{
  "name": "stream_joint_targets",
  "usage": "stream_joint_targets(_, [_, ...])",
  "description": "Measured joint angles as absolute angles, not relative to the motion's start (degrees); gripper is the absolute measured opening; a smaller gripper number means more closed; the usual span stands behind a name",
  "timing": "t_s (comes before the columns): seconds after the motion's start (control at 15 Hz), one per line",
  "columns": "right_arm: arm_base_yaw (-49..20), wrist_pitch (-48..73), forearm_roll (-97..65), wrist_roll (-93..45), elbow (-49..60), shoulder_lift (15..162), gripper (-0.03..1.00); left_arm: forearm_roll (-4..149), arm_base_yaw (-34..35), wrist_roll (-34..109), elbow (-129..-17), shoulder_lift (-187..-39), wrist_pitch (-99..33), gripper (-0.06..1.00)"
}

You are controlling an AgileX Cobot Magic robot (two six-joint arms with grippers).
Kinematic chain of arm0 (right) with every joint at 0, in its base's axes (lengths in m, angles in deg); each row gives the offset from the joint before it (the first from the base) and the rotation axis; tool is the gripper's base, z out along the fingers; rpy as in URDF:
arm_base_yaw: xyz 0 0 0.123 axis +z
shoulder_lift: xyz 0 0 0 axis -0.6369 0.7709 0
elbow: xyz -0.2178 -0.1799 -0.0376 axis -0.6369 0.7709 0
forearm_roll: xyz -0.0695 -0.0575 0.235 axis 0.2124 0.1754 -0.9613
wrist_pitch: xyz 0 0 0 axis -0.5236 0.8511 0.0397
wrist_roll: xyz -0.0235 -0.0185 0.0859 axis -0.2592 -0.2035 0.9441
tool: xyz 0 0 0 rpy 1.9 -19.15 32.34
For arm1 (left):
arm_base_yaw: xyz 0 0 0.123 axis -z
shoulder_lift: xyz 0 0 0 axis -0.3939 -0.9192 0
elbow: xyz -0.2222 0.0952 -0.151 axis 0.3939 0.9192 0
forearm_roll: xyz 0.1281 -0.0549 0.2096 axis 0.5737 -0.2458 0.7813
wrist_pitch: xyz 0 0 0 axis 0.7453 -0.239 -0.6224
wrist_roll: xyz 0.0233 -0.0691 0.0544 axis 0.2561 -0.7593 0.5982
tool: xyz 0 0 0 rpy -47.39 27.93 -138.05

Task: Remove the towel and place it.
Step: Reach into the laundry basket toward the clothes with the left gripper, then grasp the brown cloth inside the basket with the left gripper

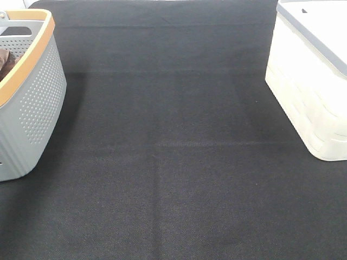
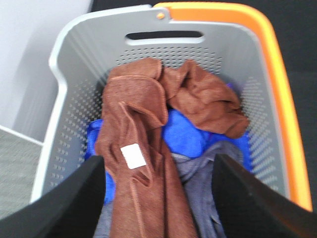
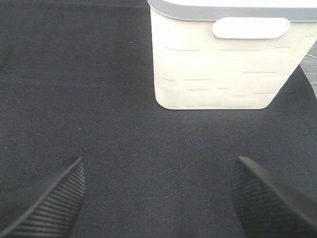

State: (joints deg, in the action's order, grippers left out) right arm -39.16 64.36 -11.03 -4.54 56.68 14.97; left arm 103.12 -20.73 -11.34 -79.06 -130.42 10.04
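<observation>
The towel (image 2: 133,124) lies crumpled on top of the pile inside the grey basket (image 2: 59,79). One long fold runs toward the basket's handle wall and a second lobe is bunched toward its orange rim (image 2: 280,84). The white tag (image 2: 133,156) faces up. Beneath the towel in the basket I see a blue cloth (image 2: 185,134) and a grey cloth (image 2: 200,173).

My left gripper (image 2: 158,166) hangs over the basket, jaws spread wide and holding nothing, with the long fold lying between them. I judge the grasp is the step in hand. I want to come straight down on the thick fold near the tag and pinch only brown fabric, so the blue cloth stays put. Then I would lift well above the basket's rim, since the far lobe may drag on the wall.

My right gripper (image 3: 158,168) is also spread and holds nothing. It sits over the black mat (image 1: 173,162), well apart from the basket and facing the white bin (image 3: 213,64).
</observation>
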Motion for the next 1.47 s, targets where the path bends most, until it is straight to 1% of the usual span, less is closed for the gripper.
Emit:
stream_joint_targets(0.13, [-39.2,64.4,-11.0,-4.5,56.7,15.0,0.76,104.2,-21.0,-11.3,-86.5,-136.6,14.8,0.60])
stream_joint_targets(0.33, [-39.2,64.4,-11.0,-4.5,56.7,15.0,0.76,103.2,-23.9,-11.5,-94.0,-145.6,19.3,0.60])
stream_joint_targets(0.47, [-39.2,64.4,-11.0,-4.5,56.7,15.0,0.76,97.9,-27.1,-11.3,-98.7,-151.5,21.3,0.60])
stream_joint_targets(0.6, [-39.2,64.4,-11.0,-4.5,56.7,15.0,0.76,95.5,-27.6,-10.5,-101.4,-154.5,21.8,0.60])
stream_joint_targets(0.87, [-39.2,64.4,-11.0,-4.5,56.7,15.0,0.76,95.1,-27.6,-10.3,-104.7,-159.4,23.6,0.60])
stream_joint_targets(1.4, [-39.2,64.4,-11.0,-4.5,56.7,15.0,0.76,97.0,-27.6,-9.4,-105.5,-165.1,22.1,0.60])
stream_joint_targets(1.47, [-39.2,64.4,-11.0,-4.5,56.7,15.0,0.76,97.2,-27.6,-8.6,-105.5,-165.4,21.4,0.58])
